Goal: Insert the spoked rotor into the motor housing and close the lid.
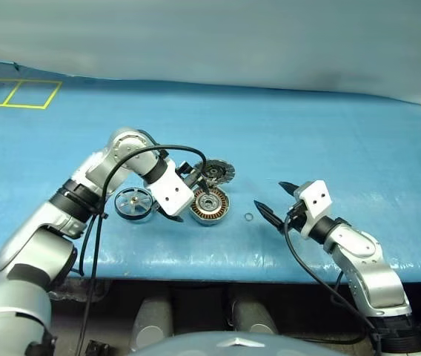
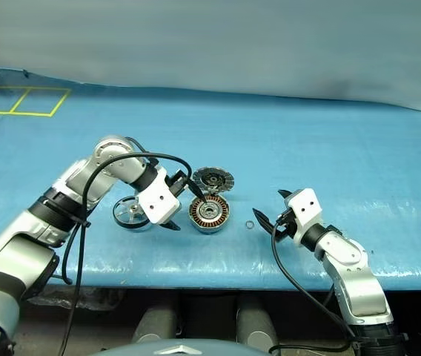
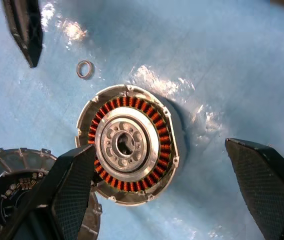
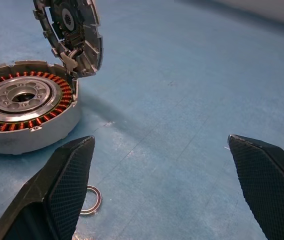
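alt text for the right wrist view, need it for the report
Open right gripper, two black fingers spread wide over a blue mat. Beyond them sits the motor housing, its copper windings exposed, with the lid standing open at its rim. A small metal ring lies on the mat by one finger.

Bright, even overhead light; white glare patches sit on the wrinkled blue sheet (image 3: 152,82) beside the motor housing (image 3: 127,144), which casts a short soft shadow. Focus is sharp.
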